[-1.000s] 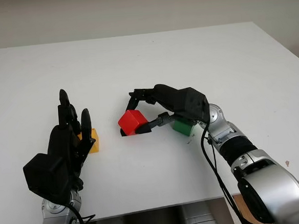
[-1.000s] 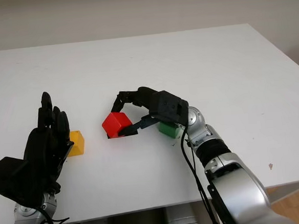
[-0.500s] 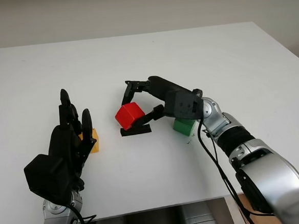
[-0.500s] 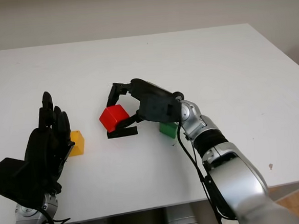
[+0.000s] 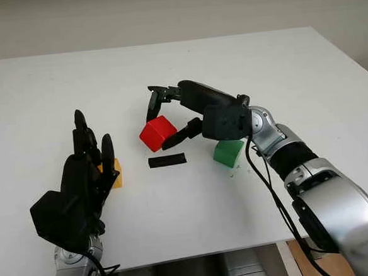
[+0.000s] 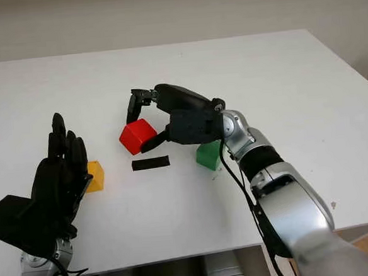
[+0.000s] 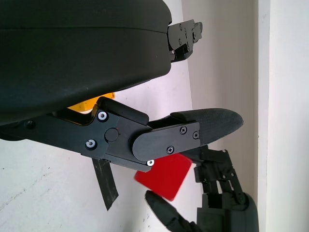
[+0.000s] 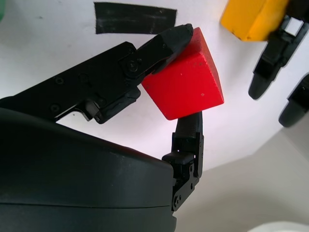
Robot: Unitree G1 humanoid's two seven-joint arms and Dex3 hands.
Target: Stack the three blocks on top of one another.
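My right hand [image 5: 165,119] is shut on the red block [image 5: 158,133] and holds it in the air above the table's middle, over a strip of black tape [image 5: 167,160]. In the right wrist view its fingers pinch the red block [image 8: 186,84] from two sides. The green block [image 5: 227,152] sits on the table just under the right wrist. The yellow block [image 5: 114,173] lies at the left, half hidden behind my left hand [image 5: 87,158], which stays open close beside it. The left wrist view shows the yellow block [image 7: 91,104] under the hand's shell.
The white table [image 5: 186,74] stretches far back and to both sides. Its front edge runs just before my arms. The black tape strip [image 6: 151,163] lies flat between the yellow and green blocks.
The right hand has lifted the red block off the table and carried it a little up and back, uncovering the black tape strip. The left hand has not moved.
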